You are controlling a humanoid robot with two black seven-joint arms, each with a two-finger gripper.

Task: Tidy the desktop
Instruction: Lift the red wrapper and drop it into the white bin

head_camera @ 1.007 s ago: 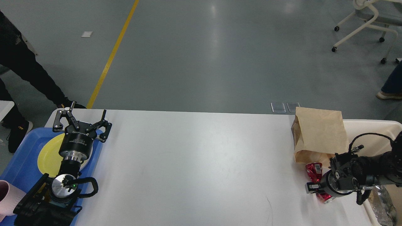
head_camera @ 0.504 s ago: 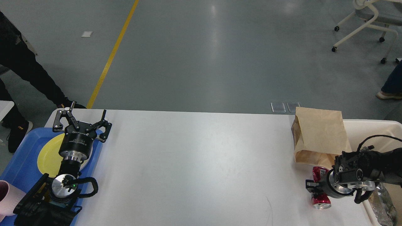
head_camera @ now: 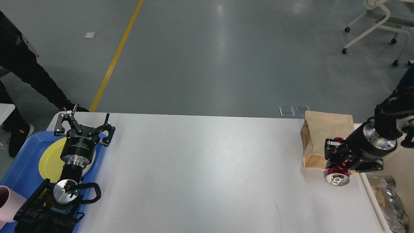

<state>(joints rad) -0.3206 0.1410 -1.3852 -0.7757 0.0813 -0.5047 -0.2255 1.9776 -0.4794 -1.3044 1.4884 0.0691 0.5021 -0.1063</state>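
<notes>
The white desktop (head_camera: 207, 168) fills the middle of the head view. My right gripper (head_camera: 336, 156) is shut on a crushed red drink can (head_camera: 337, 179). It holds the can tilted, silver top facing me, well above the desktop's right edge and in front of a brown paper bag (head_camera: 323, 136). My left gripper (head_camera: 83, 124) is open and empty, with its fingers spread over the far edge of a blue tray (head_camera: 19, 161) that holds a yellow plate (head_camera: 50, 158).
A cream bin (head_camera: 372, 194) beside the desktop's right edge holds crumpled clear wrapping (head_camera: 388, 199). A pink cup (head_camera: 6, 205) stands on the tray's near left. A person's legs (head_camera: 22, 74) are at the far left. An office chair (head_camera: 378, 22) stands at the far right.
My right gripper has closed on the red can and lifted it up and away, from the desktop's near right to in front of the paper bag. The left arm has not moved.
</notes>
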